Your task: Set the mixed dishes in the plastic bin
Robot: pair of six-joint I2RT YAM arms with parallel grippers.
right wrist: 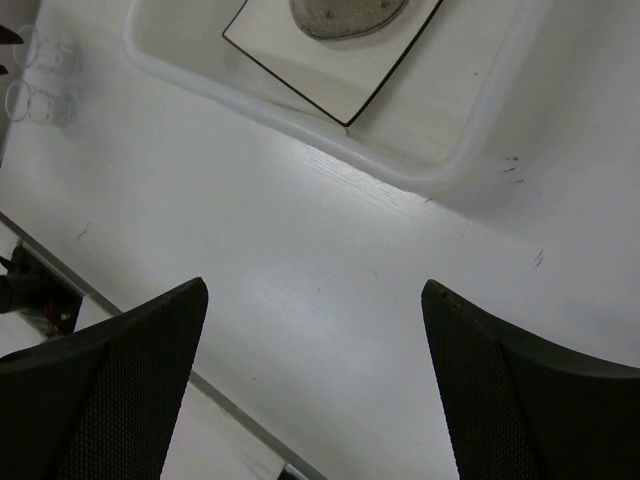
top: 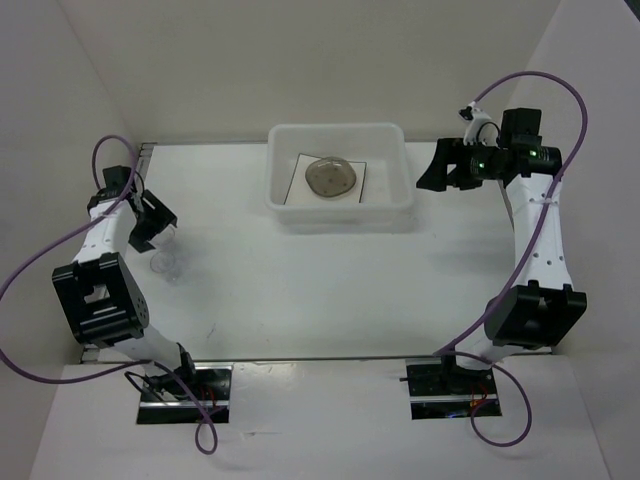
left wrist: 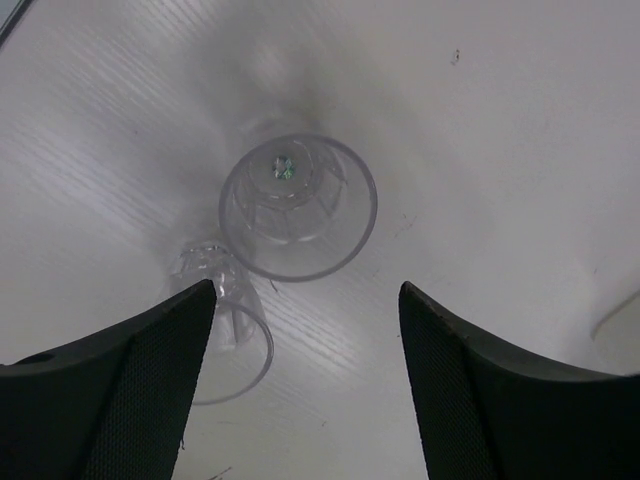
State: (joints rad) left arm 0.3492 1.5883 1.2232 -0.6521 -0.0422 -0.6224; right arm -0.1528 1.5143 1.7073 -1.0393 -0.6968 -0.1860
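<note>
The plastic bin [top: 340, 205] stands at the back middle of the table. In it lies the square white plate [top: 355, 190] with a greyish saucer [top: 332, 177] on top. Two small clear glass cups [top: 165, 263] stand on the table at the left. In the left wrist view one cup [left wrist: 298, 205] is just beyond the fingertips and the other [left wrist: 228, 335] is beside the left finger. My left gripper [top: 152, 228] is open and empty, hovering just above the cups [left wrist: 305, 290]. My right gripper [top: 432, 168] is open and empty, right of the bin [right wrist: 314, 285].
White walls enclose the table on the left, back and right. In the right wrist view the bin's near rim [right wrist: 400, 170], the plate [right wrist: 380, 70], the saucer [right wrist: 345, 15] and the far cups [right wrist: 40, 85] show. The table's front edge [right wrist: 150, 340] runs below.
</note>
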